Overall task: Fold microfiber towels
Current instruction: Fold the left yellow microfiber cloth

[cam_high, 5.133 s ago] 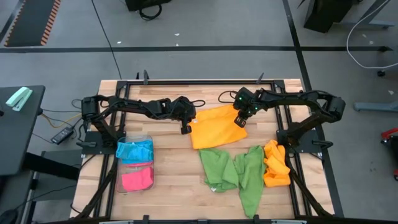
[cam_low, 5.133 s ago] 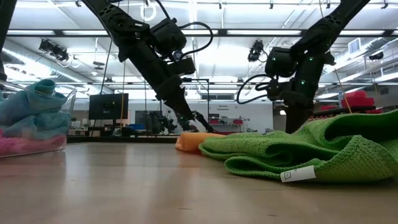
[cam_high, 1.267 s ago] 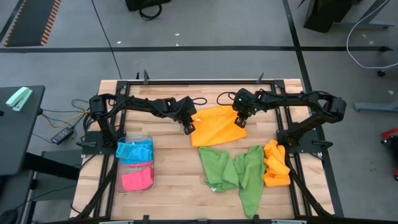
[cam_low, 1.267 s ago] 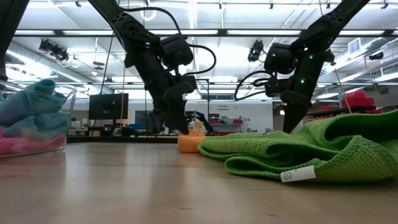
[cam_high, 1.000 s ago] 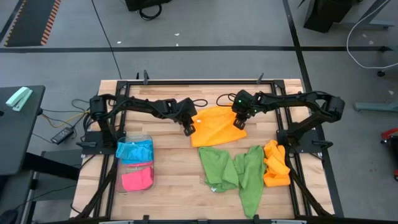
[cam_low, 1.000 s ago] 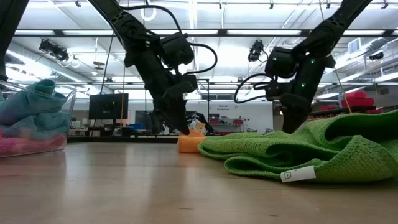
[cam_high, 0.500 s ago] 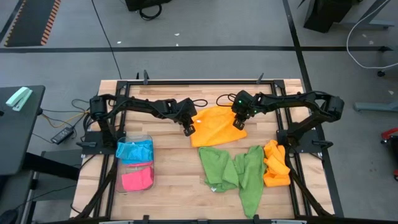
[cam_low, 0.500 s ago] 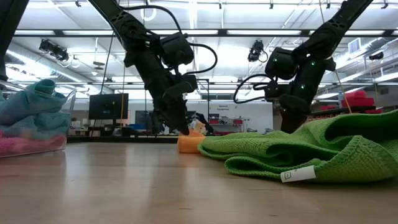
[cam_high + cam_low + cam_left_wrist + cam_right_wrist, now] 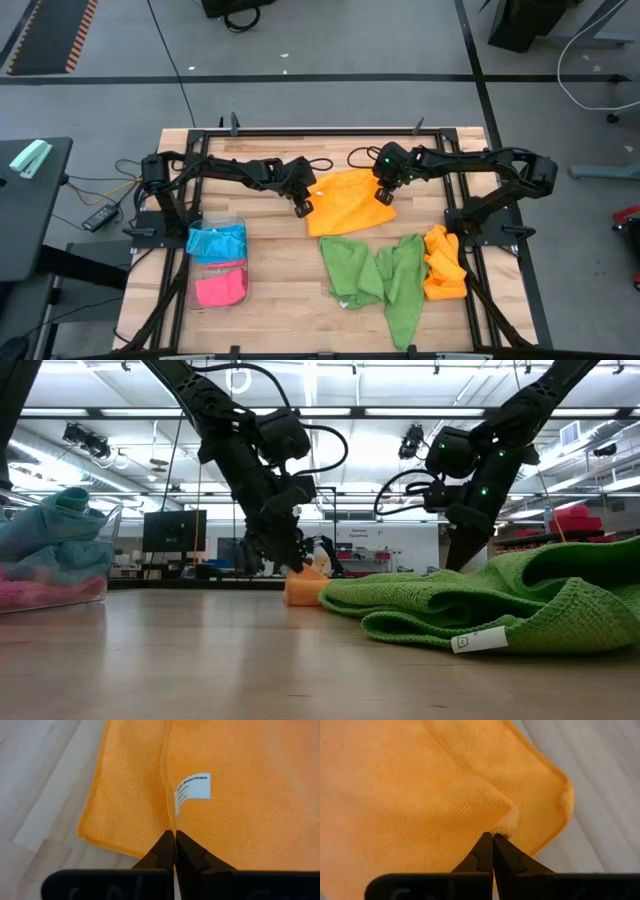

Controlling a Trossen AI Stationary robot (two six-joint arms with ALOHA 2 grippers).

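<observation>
Both hands pinch the soft orange microfiber towel [image 9: 349, 202] lying between them on the wooden table [image 9: 270, 300], the left hand [image 9: 300, 208] clamping its tagged edge, the right hand [image 9: 382, 196] its opposite folded corner.

The orange towel [image 9: 215, 790] is running off the left wrist frame's edges beyond the left gripper [image 9: 174, 840]; its label [image 9: 193, 787] print is staying too small to read past the first word. In the low view the green towels [image 9: 470, 605] are hiding most of it below the right gripper [image 9: 452, 563], whose fingertips are lost behind that heap.
</observation>
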